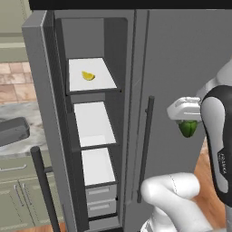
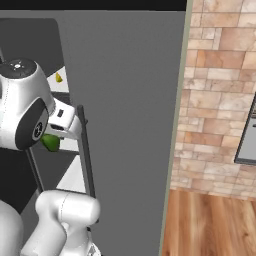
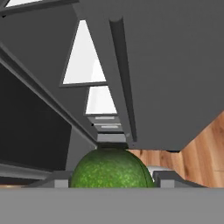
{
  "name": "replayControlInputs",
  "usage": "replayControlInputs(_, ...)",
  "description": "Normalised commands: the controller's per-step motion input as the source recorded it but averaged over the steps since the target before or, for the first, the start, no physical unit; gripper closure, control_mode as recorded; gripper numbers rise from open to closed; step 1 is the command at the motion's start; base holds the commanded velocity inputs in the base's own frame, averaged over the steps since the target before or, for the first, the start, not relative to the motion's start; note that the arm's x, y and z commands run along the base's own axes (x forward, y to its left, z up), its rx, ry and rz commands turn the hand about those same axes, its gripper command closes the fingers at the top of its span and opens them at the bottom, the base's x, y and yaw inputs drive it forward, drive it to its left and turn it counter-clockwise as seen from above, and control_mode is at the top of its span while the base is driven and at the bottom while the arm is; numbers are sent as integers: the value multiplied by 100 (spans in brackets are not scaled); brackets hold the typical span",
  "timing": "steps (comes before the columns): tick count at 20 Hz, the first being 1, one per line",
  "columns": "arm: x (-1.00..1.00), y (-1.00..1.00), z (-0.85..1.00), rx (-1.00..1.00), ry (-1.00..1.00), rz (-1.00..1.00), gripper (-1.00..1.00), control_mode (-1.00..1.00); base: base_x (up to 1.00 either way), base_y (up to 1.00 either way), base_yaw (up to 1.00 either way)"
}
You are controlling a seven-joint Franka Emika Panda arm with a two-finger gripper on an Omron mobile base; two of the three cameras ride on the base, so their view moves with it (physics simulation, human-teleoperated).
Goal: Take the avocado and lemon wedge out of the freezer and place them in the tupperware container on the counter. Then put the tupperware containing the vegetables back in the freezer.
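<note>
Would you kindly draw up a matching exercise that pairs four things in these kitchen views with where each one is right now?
Things:
1. avocado
2. lemon wedge
3. tupperware container
4. freezer

Places or states:
A. on the counter, left of the freezer
B. door swung open, white shelves exposed
C. held in the gripper, outside the freezer
D. lying on the top white shelf

Pairs: 1-C, 2-D, 3-A, 4-B
</note>
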Motion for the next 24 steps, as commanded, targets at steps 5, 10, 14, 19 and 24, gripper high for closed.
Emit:
replayControlInputs(5, 0, 0, 0, 0, 0, 0, 100, 100, -10, -26, 0)
replayControlInputs(10, 0, 0, 0, 0, 0, 0, 100, 100, -30, -65, 18)
replayControlInputs(14, 0, 0, 0, 0, 0, 0, 100, 100, -16, -75, 46)
replayControlInputs(19, 0, 0, 0, 0, 0, 0, 100, 100, -16, -36, 65)
replayControlInputs(24, 0, 0, 0, 0, 0, 0, 100, 100, -18, -3, 79)
